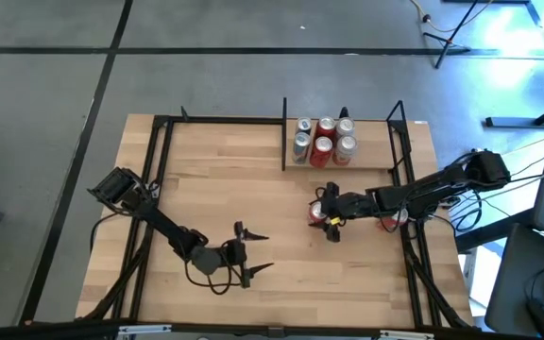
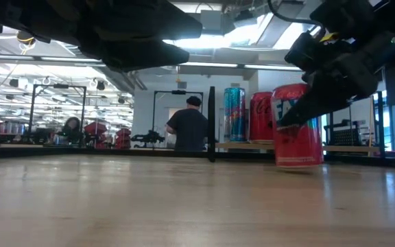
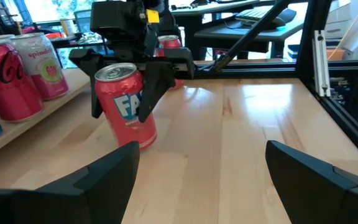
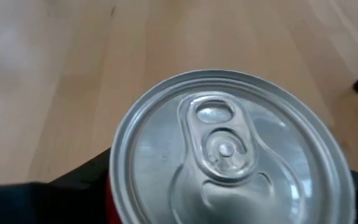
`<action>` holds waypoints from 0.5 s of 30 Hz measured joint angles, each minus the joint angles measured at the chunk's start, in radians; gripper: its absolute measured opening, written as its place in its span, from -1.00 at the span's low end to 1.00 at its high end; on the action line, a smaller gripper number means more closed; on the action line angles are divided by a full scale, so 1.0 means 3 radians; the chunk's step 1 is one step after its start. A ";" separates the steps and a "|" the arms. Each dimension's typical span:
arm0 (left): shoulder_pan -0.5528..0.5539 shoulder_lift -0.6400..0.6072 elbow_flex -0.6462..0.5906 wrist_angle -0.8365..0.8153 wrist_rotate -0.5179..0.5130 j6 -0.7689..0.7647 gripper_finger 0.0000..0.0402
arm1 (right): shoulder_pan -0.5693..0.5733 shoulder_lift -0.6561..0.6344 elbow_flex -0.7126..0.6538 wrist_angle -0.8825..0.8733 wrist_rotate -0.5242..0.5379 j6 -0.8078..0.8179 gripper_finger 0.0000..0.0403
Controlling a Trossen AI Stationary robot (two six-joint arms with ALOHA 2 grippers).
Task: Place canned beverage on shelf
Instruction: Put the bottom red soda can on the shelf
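Observation:
A red can [image 1: 316,213] is tilted on the wooden table, in front of the shelf [image 1: 376,149]. The shelf is a light plank bay between black bars at the back, holding several cans [image 1: 324,140]. My right gripper [image 1: 323,213] reaches in from the table's right edge and is open around the red can, which also shows in the low view [image 2: 299,137] and the left wrist view [image 3: 128,109]. The can's silver top fills the right wrist view [image 4: 229,149]. My left gripper [image 1: 258,253] is open and empty near the front edge, pointing toward the can. My right gripper has the red can's upper side wall [image 3: 107,93] between its two fingers, one finger [image 3: 154,84] on each side. The fingers slant down from above and from the table's right. The can is tilted, with its base not flat on the table.
A second red can [image 1: 390,221] stands under my right arm near the table's right frame bar. Black frame bars [image 1: 159,161] run along the table's left, right and far sides. Bare wood lies between the two grippers. A person [image 2: 189,127] stands in the room behind.

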State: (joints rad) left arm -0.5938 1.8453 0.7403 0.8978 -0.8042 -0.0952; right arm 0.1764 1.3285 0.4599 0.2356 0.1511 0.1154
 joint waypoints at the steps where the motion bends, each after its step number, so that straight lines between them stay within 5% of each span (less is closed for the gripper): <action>1: 0.0000 0.0000 0.0000 0.0000 0.0016 0.0000 0.65 | 0.0000 0.0000 0.0000 0.0000 -0.0044 -0.0026 0.55; 8: 0.0000 0.0000 0.0000 0.0000 0.0034 -0.0001 0.65 | 0.0000 -0.0043 0.0025 -0.0038 -0.0064 -0.0035 0.75; 15: 0.0000 0.0000 0.0000 0.0000 0.0039 -0.0004 0.65 | 0.0000 -0.0258 0.0697 -0.1236 -0.0155 -0.0043 0.80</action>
State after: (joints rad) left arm -0.5938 1.8454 0.7403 0.8978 -0.7926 -0.0963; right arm 0.1764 1.2510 0.6691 -0.1354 0.1045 0.1025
